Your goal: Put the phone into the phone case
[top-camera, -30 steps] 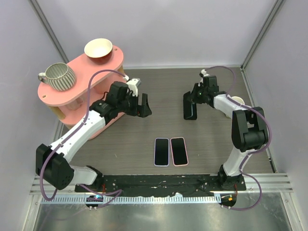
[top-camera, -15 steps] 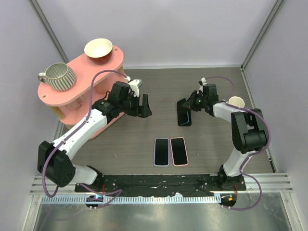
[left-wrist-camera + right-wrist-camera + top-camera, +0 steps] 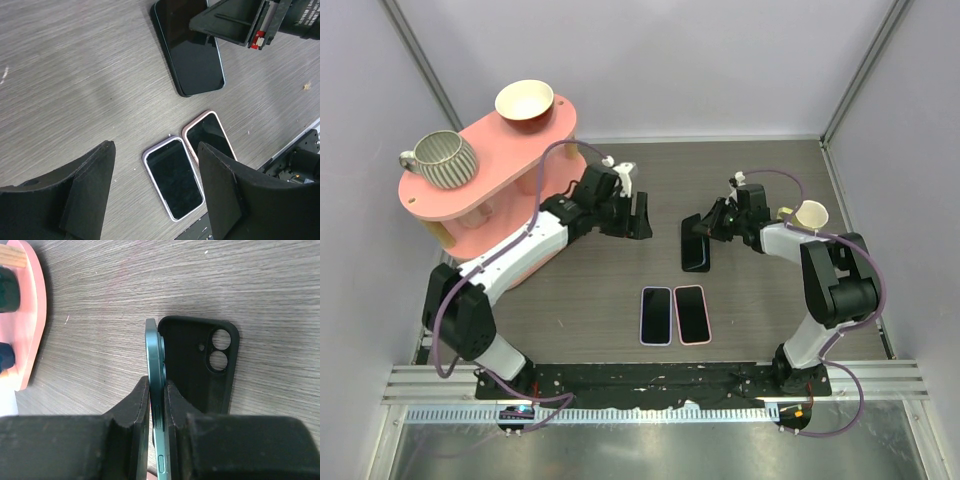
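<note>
Pink stand [image 3: 485,195]: well left of the black phone case [image 3: 205,365]. Left gripper [image 3: 632,220]: jaws spread, empty, just left of the case. Right gripper [image 3: 157,382]: pinching the teal phone [image 3: 154,355], which stands on edge along the case's left rim. Contact with the case: cannot tell. Lilac-cased phone [image 3: 656,315] and pink-cased phone [image 3: 691,313]: nearer the arm bases than the case.

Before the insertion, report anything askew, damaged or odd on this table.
Nothing is spilled or broken. The phone, pinched edge-on in the jaws of the right gripper, angles away from the black case and is not seated in it.
</note>
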